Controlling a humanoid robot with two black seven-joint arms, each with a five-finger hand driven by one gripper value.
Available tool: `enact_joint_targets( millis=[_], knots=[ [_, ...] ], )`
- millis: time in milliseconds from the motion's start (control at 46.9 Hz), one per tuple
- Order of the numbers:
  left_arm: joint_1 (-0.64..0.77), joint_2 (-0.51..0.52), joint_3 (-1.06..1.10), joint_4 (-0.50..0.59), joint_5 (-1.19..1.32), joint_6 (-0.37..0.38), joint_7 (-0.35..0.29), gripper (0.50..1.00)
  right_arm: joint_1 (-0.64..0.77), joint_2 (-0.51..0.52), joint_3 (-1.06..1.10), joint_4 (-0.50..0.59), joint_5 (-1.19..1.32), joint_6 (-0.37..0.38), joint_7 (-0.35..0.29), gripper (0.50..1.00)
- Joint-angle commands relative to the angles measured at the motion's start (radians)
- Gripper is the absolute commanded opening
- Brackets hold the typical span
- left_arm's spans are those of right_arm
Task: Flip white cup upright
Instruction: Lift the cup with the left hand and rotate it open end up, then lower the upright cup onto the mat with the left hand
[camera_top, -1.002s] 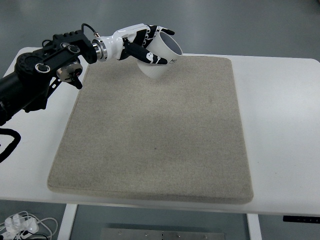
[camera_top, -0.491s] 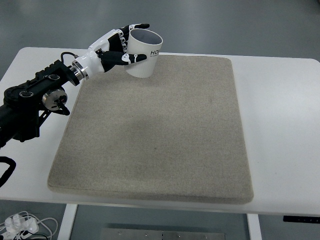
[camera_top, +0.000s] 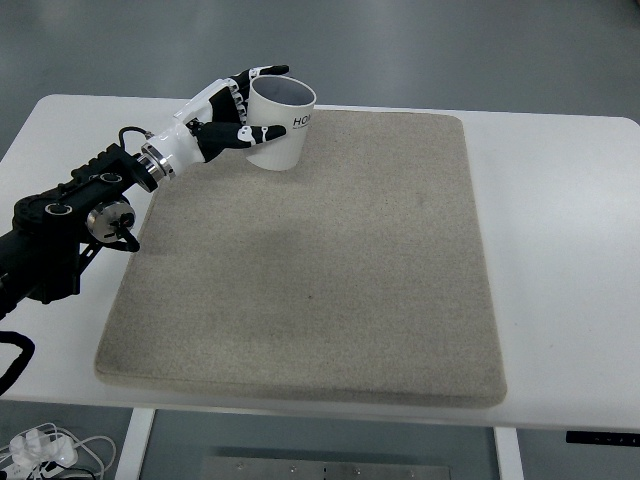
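A white cup (camera_top: 283, 125) with dark lettering is held mouth-up over the far left corner of the tan mat (camera_top: 320, 260), its base clear of the mat. My left hand (camera_top: 245, 112) comes in from the left edge and is wrapped around the cup's left side, fingers behind the rim and thumb across the front. The right arm does not show.
The mat lies on a white table (camera_top: 570, 250) with bare white margins on the left and right. White cables (camera_top: 45, 450) lie on the floor below the table's near left corner.
The left hand has turned the cup from tilted to upright and brought it slightly left toward the mat's far left corner. The arm has drawn back to the left.
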Motion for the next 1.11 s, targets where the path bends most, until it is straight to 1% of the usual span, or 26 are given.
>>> enact_joint_targets(
  millis=[0,128,597,640,661,704,768,810,853,874,938,981,1002,1088],
  knots=[
    [0.001,-0.012,0.001,0.045,0.0,0.007,0.0,0.5,0.0,0.0,0.001,0.0,0.0,0.0,0.0,0.952],
    [0.017,-0.026,0.01,0.076,0.001,0.008,0.0,0.5,0.0,0.0,0.0,0.0,0.0,0.0,0.0,0.952],
    [0.07,-0.049,0.021,0.079,0.014,0.025,0.0,0.5,0.0,0.0,0.0,0.0,0.0,0.0,0.0,0.952],
    [0.073,-0.052,0.022,0.079,0.014,0.028,0.0,0.529,0.0,0.0,0.001,0.0,0.0,0.0,0.0,0.952],
    [0.073,-0.052,0.022,0.079,0.014,0.031,0.0,0.561,0.0,0.0,0.001,0.0,0.0,0.0,0.0,0.952],
    [0.073,-0.053,0.022,0.079,0.014,0.042,0.0,0.642,0.0,0.0,0.0,0.0,0.0,0.0,0.0,0.952],
    [0.073,-0.053,0.024,0.079,0.014,0.057,0.0,0.724,0.0,0.0,0.0,0.0,0.0,0.0,0.0,0.952],
    [0.073,-0.053,0.024,0.079,0.014,0.064,0.0,0.754,0.0,0.0,0.001,0.0,0.0,0.0,0.0,0.952],
    [0.073,-0.053,0.024,0.079,0.014,0.064,0.0,0.835,0.0,0.0,0.0,0.0,0.0,0.0,0.0,0.952],
    [0.073,-0.053,0.024,0.077,0.014,0.064,0.0,0.859,0.0,0.0,0.001,0.0,0.0,0.0,0.0,0.952],
    [0.075,-0.053,0.024,0.079,0.014,0.064,0.0,0.891,0.0,0.0,0.001,0.0,0.0,0.0,0.0,0.952],
    [0.073,-0.053,0.024,0.079,0.014,0.064,0.0,0.938,0.0,0.0,0.0,0.0,0.0,0.0,0.0,0.952],
    [0.073,-0.053,0.024,0.077,0.014,0.064,0.0,0.951,0.0,0.0,0.0,0.0,0.0,0.0,0.0,0.952],
    [0.075,-0.053,0.024,0.076,0.014,0.062,0.0,0.964,0.0,0.0,0.0,0.0,0.0,0.0,0.0,0.952]
  ],
)
